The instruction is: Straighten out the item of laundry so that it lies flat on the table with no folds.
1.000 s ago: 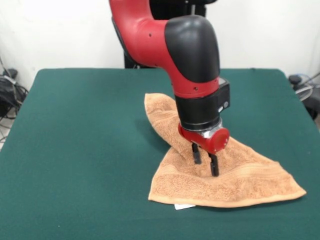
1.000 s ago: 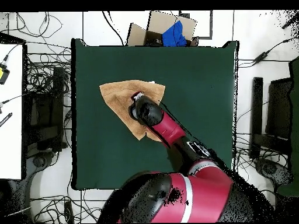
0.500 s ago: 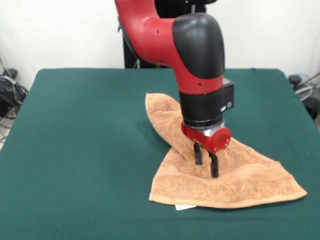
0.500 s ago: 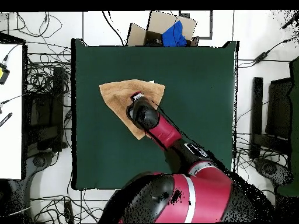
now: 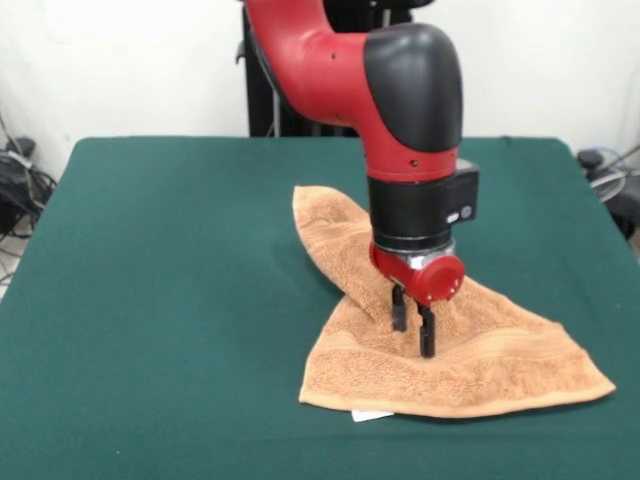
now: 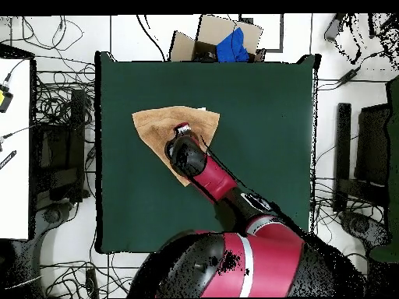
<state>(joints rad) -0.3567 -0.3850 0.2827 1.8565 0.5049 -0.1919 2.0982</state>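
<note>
A robotics lab: a green felt tabletop (image 6: 257,117) stands ringed by tangled cables (image 6: 58,101) on a pale floor, with a cardboard box (image 6: 204,39) beyond and white benches (image 6: 14,148) to the sides.

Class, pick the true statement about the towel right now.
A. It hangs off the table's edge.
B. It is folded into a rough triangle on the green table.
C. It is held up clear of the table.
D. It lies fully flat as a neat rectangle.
B: the towel lies doubled over in a rough triangle on the green table, with the claw down at its middle.
</note>
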